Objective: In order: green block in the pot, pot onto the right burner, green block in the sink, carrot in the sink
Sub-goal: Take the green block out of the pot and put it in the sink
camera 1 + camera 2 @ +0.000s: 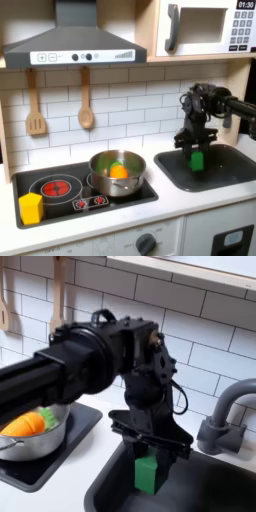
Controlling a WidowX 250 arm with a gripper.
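My gripper [196, 150] [150, 455] points down into the sink [228, 176] [205, 494] and is shut on the green block [197, 160] [147, 474]. I cannot tell whether the block touches the basin's floor. In the first exterior view the steel pot [104, 183] stands on the burner at the cooktop's right. The pot [44, 439] holds the orange carrot [118, 172] [26, 423].
A yellow block [31, 207] sits at the cooktop's front left corner in the first exterior view, beside the glowing red burner [57, 187]. The curved faucet [224, 416] rises behind the sink. Wooden utensils [85, 105] hang on the tiled wall.
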